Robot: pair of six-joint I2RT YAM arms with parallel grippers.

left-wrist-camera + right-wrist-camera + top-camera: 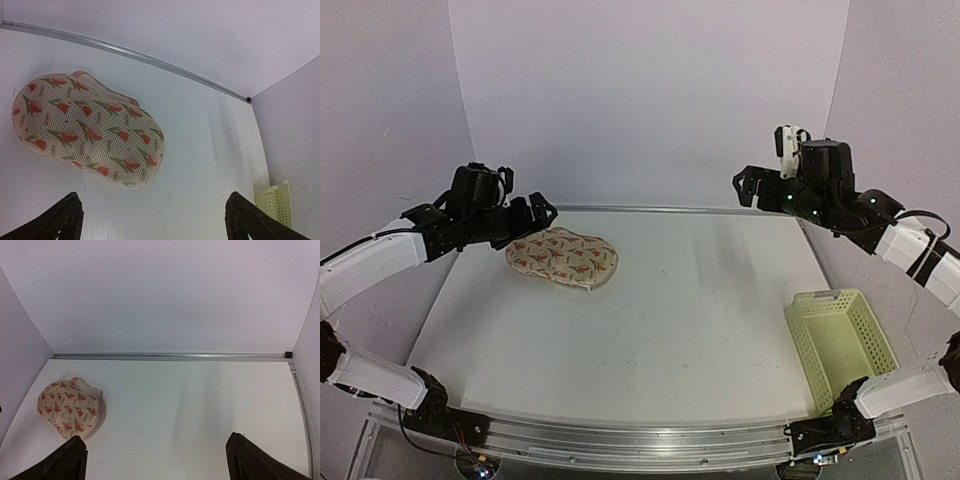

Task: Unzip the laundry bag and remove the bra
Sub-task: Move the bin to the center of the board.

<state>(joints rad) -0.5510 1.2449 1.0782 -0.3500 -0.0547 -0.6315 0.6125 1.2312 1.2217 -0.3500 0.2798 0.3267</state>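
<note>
- One laundry bag [562, 258] lay on the white surface [670, 300] near its far left corner. It was an oval, domed cream mesh pouch printed with small red-and-green motifs.
- The bag rested dome up and looked shut all round its rim. Nothing gripped or touched it.
- One pale pink strip [82, 77] showed at the bag's far edge. What it belonged to could not be told.
- In the left wrist view the bag [87, 130] filled the left half of the frame, ahead of the fingertips.
- In the right wrist view the same bag [68, 410] appeared small, at the far left of the surface.
- Two arms were in view, each with two dark fingers.
- The left fingers [538, 213] hung in the air just beside the bag's left end, spread wide apart and empty. The left wrist view showed both tips [65, 220] at the bottom corners with bare surface between them.
- The right fingers [748, 183] were raised over the far right corner, well apart from the bag, likewise spread wide and holding nothing. Both tips [60, 462] framed bare surface in the right wrist view.
- One pale green slatted plastic basket [840, 340] sat at the near right corner of the surface with nothing visible inside. Its corner also showed in the left wrist view [276, 202].
- One metal rail [170, 356] ran along the far edge of the surface, below plain white walls [650, 100].
</note>
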